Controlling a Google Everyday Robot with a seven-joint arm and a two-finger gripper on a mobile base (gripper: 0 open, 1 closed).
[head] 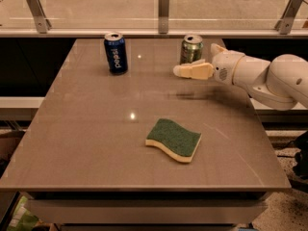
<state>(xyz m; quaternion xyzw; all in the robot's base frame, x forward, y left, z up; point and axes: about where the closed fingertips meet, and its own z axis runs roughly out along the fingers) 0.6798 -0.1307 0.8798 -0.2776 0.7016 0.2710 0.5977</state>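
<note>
Pincer [177, 71] hovering just in front of green can [192, 48], wide open, sponge [173, 139] well apart.

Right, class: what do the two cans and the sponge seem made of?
The blue can and green can look metal: glossy, shiny rimmed tops. The sponge looks foam: matte green scouring top over pale layer. The gripper hovers beside the green can.

arm [269, 76]: glossy white, fat rounded segments | wrist [225, 67]: small dotted grille | tool [179, 71]: cream-yellow, over counter [86, 143], far right
</note>
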